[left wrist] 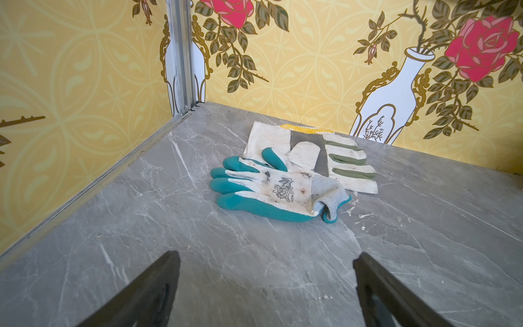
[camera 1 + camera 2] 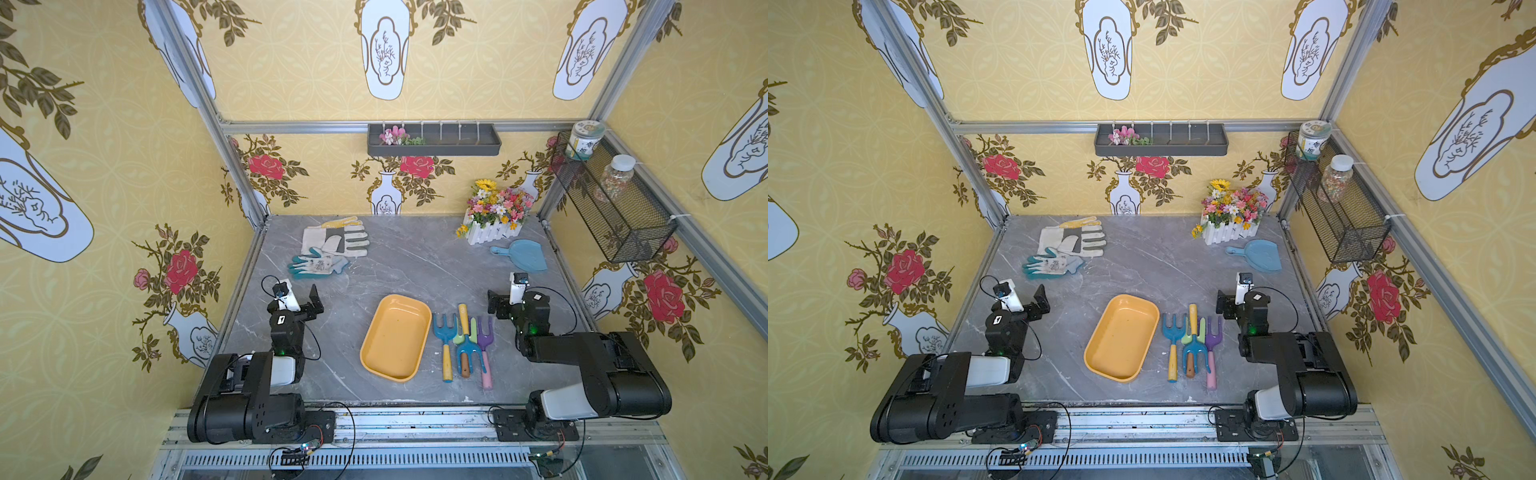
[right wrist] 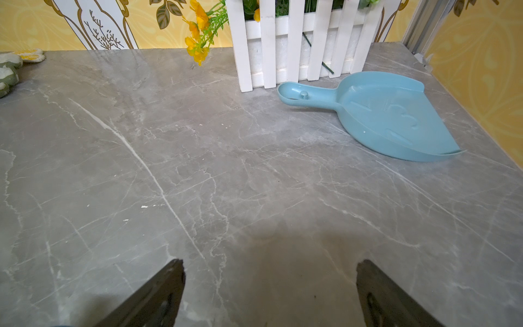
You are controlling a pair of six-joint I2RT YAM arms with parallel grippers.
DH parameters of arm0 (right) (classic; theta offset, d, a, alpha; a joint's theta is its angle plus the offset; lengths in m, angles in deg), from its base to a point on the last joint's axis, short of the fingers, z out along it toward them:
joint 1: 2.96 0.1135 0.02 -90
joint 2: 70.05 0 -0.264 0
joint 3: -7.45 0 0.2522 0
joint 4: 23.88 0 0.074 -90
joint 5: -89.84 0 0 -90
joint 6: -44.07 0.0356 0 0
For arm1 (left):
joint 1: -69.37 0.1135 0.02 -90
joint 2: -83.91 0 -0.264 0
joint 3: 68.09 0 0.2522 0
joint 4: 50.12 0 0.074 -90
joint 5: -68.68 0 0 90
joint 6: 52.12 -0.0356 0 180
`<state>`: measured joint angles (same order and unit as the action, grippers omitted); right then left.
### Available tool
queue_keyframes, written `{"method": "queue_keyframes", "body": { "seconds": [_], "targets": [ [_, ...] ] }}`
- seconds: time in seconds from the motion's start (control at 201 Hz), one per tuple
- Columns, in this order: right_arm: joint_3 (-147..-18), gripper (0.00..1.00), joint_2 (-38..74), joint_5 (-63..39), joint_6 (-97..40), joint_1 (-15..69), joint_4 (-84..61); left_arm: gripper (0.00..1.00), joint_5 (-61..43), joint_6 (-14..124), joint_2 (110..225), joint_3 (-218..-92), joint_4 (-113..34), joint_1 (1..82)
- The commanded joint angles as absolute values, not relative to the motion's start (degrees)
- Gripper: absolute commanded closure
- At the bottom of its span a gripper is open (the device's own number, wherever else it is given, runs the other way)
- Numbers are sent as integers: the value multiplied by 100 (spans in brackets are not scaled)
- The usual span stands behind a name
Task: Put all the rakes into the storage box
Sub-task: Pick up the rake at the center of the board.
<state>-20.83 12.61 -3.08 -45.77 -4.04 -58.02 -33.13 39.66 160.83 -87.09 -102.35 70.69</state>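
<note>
Step in hand: none started, this is the pre-reach stage. Rake not picked up, storage box (image 2: pixel 395 336) empty. Left pincer (image 1: pixel 267 256) spread wide, nothing between its jaws. Right pincer (image 3: pixel 271 262) likewise spread and empty.

The rake sits in the bunch of hand tools (image 2: pixel 465 345), on the inward side of the right pincer and back from its tips, toward the arm base. The bunch holds several pronged heads: a blue one on a yellow handle (image 2: pixel 444 332), a purple one on a pink handle (image 2: pixel 485 332) and a second blue one on a yellow handle (image 2: pixel 466 353). Which counts as the rake cannot be told. The box lies between the two pincers, back from both sets of tips, just beside the tools on their far side from the right pincer.

Next move, as a judgement: the right arm is nearer, so it should swing inward and pull back, tip the wrist down and close across one handle. The handles lie close together, so a neighbour could get caught.

Pose: both arms folded back over their bases, wrists low over the table, pincers aimed at the back wall. Gloves (image 1: pixel 283 184) lie ahead of the left pincer, well apart. Dustpan (image 3: pixel 390 116) lies ahead of the right pincer toward its outer side, well apart, so neither pincer faces the tools.
</note>
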Motion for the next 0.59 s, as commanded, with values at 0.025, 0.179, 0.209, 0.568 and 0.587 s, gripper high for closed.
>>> {"method": "queue_keyframes", "body": {
  "seconds": [0.025,0.179,0.209,0.568,0.587],
  "targets": [
    [-2094,3,1257,-316,-4549,-396,-6013,0,-3325,3964,16092,-8694,-10382,7078],
    [-2089,3,1248,-306,-4550,-392,-6024,0,-3326,3964,16091,-8693,-10379,7078],
    [-2085,3,1248,-307,-4550,-397,-6022,0,-3326,3962,16097,-8694,-10383,7065],
    [-2098,3,1257,-315,-4533,-401,-6015,0,-3318,3937,16095,-8691,-10392,7068],
    [-2107,3,1257,-322,-4533,-400,-6001,0,-3307,3937,16107,-8695,-10393,7072]
  ]
}}
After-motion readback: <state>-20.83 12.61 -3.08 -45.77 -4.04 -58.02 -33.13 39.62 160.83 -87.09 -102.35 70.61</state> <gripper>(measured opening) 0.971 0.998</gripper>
